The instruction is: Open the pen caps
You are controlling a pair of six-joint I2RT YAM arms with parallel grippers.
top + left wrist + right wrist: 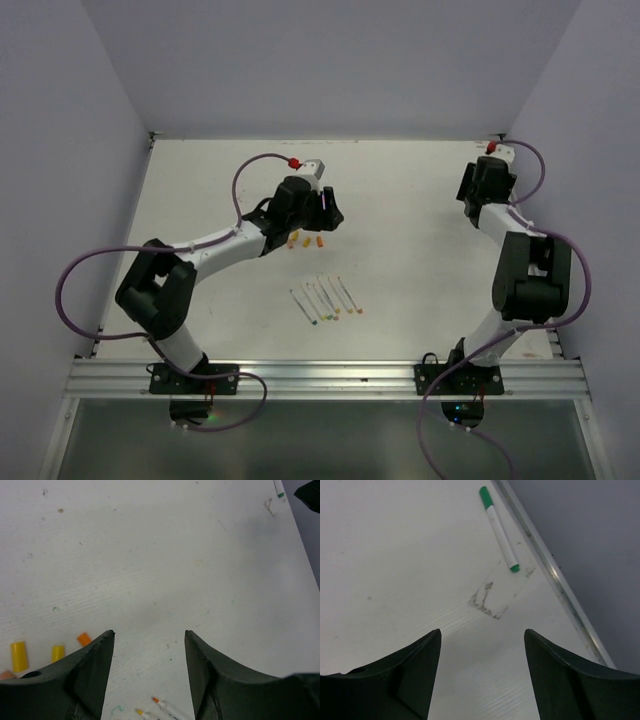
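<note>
Loose yellow and orange plastic caps [19, 656] lay beside the spread, empty left gripper [149, 632]; the right gripper [482, 630], fingers apart, hovered near a green-capped white pen [500, 535], likely next for gripping.

White table [420, 240], pale lilac walls [330, 60]

Yellow pen caps [19, 656] and orange cap [84, 639] lying loose side by side, green cap [485, 496] on its pen [500, 535].
</note>
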